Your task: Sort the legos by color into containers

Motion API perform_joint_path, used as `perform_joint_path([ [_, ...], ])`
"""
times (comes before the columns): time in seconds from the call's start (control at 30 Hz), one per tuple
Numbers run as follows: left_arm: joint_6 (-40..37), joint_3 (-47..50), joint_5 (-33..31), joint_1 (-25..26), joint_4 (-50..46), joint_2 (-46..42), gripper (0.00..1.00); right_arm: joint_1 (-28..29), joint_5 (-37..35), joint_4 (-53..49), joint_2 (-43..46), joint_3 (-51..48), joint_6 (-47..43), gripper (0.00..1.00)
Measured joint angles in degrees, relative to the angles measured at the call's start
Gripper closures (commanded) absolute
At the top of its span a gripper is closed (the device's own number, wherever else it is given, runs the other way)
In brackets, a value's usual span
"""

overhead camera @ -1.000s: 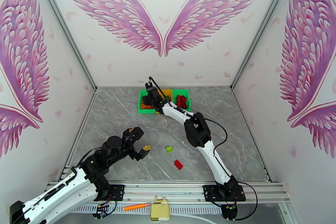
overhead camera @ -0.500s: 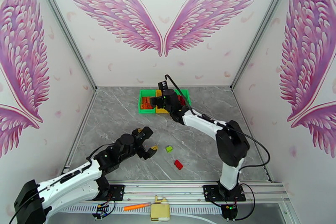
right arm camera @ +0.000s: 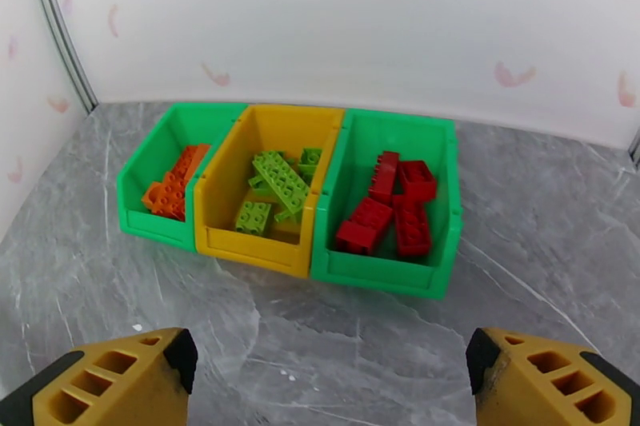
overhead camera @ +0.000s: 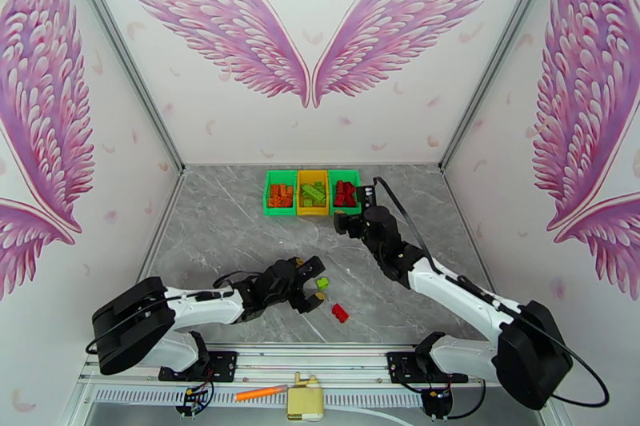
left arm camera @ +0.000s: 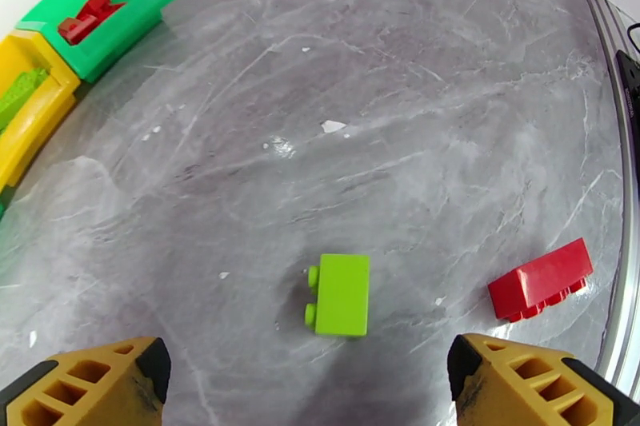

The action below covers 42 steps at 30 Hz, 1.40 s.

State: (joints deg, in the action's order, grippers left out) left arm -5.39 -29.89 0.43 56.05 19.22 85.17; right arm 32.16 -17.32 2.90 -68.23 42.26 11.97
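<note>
A light green lego point(overhead camera: 322, 283) point(left arm camera: 342, 294) lies on the grey table, and a red lego point(overhead camera: 340, 312) point(left arm camera: 542, 280) lies just right of it. My left gripper point(overhead camera: 314, 282) point(left arm camera: 308, 376) is open, low over the table, its yellow fingertips point(left arm camera: 104, 380) straddling the green lego from the near side without touching it. The containers stand in a row at the back: a green bin point(right arm camera: 164, 152) with orange legos point(right arm camera: 172, 184), a yellow bin point(right arm camera: 280, 128) with green legos point(right arm camera: 276, 180), and a green bin point(right arm camera: 400, 132) with red legos point(right arm camera: 392, 208). My right gripper point(overhead camera: 353, 209) point(right arm camera: 332, 376) hangs open and empty just in front and right of the bins.
The aluminium table rail point(overhead camera: 320, 360) runs along the near edge, with an orange pen-like stick point(overhead camera: 261, 392) and a cream box point(overhead camera: 305, 400) beyond it. Winged walls enclose the table on three sides. Bare grey table point(overhead camera: 216, 220) lies left of the bins.
My right gripper left the bin with orange legos, swung right and toward the near edge, and opened. My left arm stretched right until its open fingers came around the green lego.
</note>
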Motion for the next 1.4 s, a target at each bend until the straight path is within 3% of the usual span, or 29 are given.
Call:
perform_joint_path([
  [0.17,-0.6,-3.6,2.4,0.0,0.9,5.7,0.12,-0.4,-1.1,-3.5,4.3,-3.2,0.5,0.06],
  [0.27,-1.0,-5.4,3.2,0.0,0.6,8.3,0.2,-0.6,-1.4,-4.8,5.3,-4.1,0.7,0.06],
  [0.4,-1.6,-7.0,3.3,0.0,-0.7,10.1,0.39,-0.7,-1.8,-6.3,5.7,-4.3,0.7,0.05],
  [0.47,-2.2,-7.9,3.4,0.0,-1.7,10.8,0.43,-0.7,-1.8,-6.7,5.8,-4.3,0.7,0.06],
  [0.83,-3.6,-9.7,3.0,-0.1,-5.3,12.7,0.84,-0.7,-1.8,-8.3,7.1,-4.3,1.4,0.06],
  [1.07,-3.1,-9.8,2.6,-0.3,-6.7,11.8,0.85,-0.7,-1.5,-12.6,10.3,-4.3,2.0,0.05],
  [1.4,1.9,-10.0,-2.7,-6.1,-6.9,-1.2,0.84,-0.7,3.5,-21.4,14.3,-3.9,0.1,0.01],
])
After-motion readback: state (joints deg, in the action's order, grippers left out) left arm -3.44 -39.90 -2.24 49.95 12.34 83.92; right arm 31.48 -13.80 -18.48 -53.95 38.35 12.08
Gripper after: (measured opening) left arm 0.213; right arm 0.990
